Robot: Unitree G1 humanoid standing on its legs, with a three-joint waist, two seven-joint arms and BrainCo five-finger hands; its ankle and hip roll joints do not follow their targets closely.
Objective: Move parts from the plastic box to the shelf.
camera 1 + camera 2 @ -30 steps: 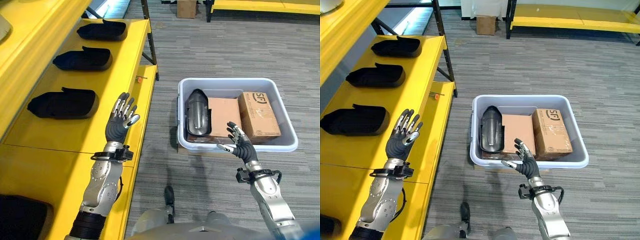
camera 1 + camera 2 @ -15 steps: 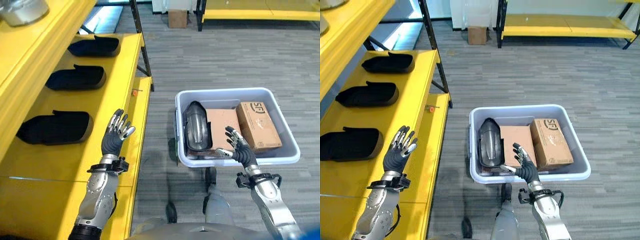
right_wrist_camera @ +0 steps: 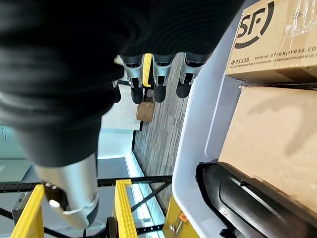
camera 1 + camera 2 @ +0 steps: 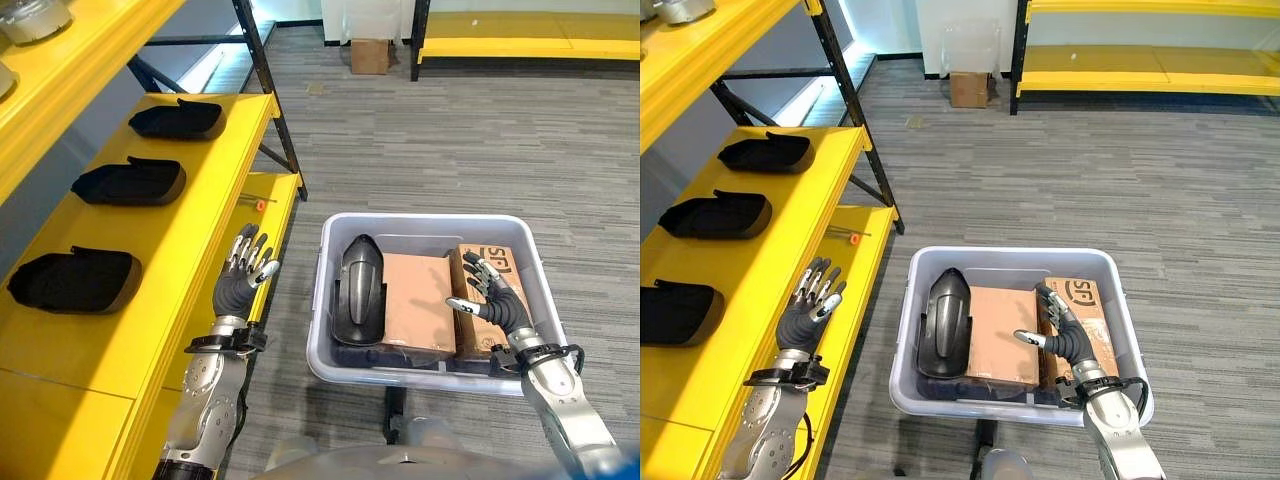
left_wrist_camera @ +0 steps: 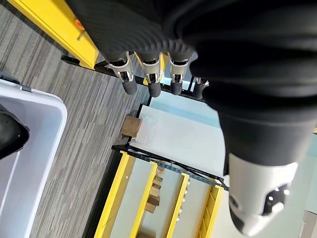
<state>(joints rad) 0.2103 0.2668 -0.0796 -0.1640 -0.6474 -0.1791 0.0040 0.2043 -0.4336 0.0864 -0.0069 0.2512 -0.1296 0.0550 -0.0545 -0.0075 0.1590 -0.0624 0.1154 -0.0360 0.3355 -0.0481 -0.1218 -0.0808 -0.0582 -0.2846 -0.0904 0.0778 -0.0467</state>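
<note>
Nearest, the right hand [image 4: 497, 303] hovers over the right side of the plastic box [image 4: 430, 368], fingers spread wide and holding nothing, above the printed cardboard carton [image 4: 1086, 303]; the left hand [image 4: 243, 281] is raised at the edge of the yellow shelf [image 4: 165, 290], fingers likewise straight and empty. In the box, the black moulded part [image 4: 359, 292] lies along its left side, just beside a plain brown carton [image 4: 419, 314] in the middle; another dark part seems to lie beneath them. Farther off, three similar black parts [image 4: 155, 181] sit in a row on the shelf. The step looks like reaching in for a part; I would shift the right hand across to the black part, lower over its middle and close round its narrow body, keeping clear of the cartons and the box wall.
</note>
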